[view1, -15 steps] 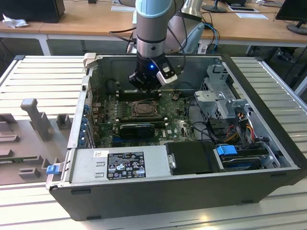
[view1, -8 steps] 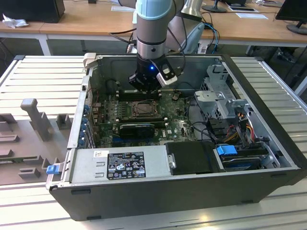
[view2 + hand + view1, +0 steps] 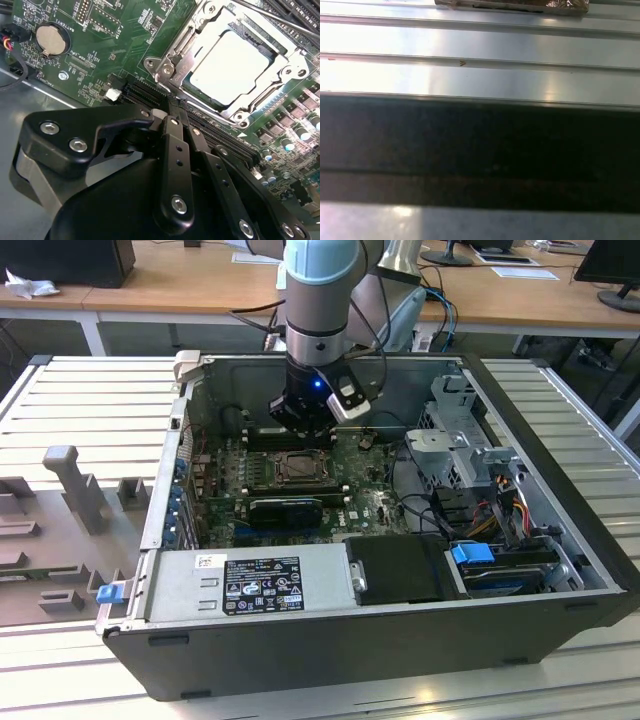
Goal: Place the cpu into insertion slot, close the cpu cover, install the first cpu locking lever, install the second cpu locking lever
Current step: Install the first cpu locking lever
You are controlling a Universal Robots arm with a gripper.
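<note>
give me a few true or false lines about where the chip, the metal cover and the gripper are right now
1. The chip lies in the socket on the green board. True.
2. The metal cover is folded down around the chip. True.
3. The gripper is holding the chip. False: the chip sits in the socket, apart from the fingertips.
4. The round coin battery sits on top of the chip. False: it is elsewhere on the board, away from the socket.
5. In the exterior view the arm reaches into the open computer case. True.
</note>
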